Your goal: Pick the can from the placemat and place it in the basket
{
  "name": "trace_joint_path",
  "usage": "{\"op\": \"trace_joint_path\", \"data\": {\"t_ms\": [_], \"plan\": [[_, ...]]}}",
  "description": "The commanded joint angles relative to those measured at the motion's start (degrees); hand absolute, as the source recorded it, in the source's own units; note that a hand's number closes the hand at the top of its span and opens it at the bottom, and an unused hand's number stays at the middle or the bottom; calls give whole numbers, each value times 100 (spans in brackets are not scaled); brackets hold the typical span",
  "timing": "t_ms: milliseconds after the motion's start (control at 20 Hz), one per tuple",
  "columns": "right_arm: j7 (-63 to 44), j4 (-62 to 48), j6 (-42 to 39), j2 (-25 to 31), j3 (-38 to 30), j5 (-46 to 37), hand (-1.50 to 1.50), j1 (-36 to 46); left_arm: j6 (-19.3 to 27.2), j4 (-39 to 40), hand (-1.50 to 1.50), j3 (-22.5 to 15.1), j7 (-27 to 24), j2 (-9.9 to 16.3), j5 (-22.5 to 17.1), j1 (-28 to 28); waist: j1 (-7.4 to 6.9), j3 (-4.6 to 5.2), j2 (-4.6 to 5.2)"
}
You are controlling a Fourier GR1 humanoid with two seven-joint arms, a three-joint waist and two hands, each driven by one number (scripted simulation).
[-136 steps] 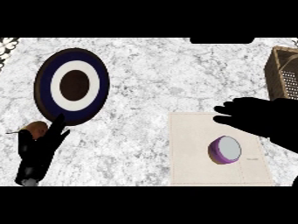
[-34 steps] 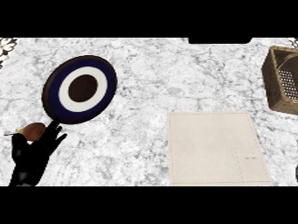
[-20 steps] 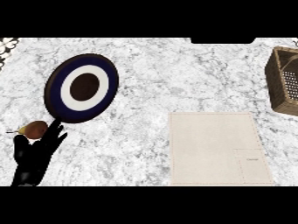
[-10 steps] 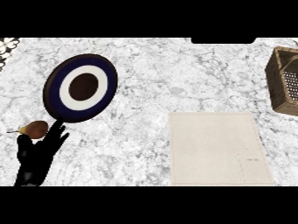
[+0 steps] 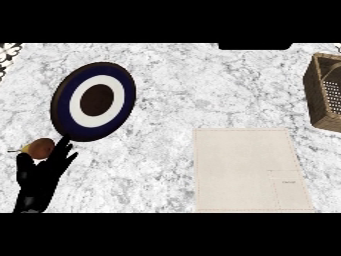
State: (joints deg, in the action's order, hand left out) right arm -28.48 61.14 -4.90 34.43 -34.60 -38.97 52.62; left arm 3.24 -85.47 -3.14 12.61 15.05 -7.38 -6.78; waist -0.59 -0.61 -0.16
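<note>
A: Where's the can? The placemat (image 5: 251,170) by the tabletop's near edge lies bare.

B: Not visible; maybe inside the wicker basket (image 5: 334,95) at the right edge, which is cut off.

A: Risk?

B: Calling it done unseen. The left robot hand (image 5: 44,172), fingers straight, rests by a pear (image 5: 37,148) and plate (image 5: 93,101); the right one isn't showing.

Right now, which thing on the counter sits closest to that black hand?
The small brown pear, right beside the left hand's fingertips; the plate, placemat and basket lie farther off.
</note>
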Motion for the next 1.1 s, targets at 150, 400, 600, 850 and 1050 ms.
{"op": "trace_joint_path", "data": {"t_ms": [150,400,600,850,1050], "plan": [[719,-531,-420,684,288,-155,-150,-323,-77,405,0,11,381,-28,-33,-13,42,60,37],[1247,-1036,-69,975,104,7,-150,-182,-277,591,0,200,276,100,-93,92,-4,60,47],[987,-603,-39,897,-2,266,-150,-203,-30,157,0,-34,622,-104,100,11,38,60,13],[628,-562,-45,1257,-504,632,-150,-179,-71,335,0,42,407,-165,74,-165,84,64,0],[860,-966,58,1855,-996,803,-150,-446,-316,385,0,231,143,68,6,-335,59,61,19]]}}
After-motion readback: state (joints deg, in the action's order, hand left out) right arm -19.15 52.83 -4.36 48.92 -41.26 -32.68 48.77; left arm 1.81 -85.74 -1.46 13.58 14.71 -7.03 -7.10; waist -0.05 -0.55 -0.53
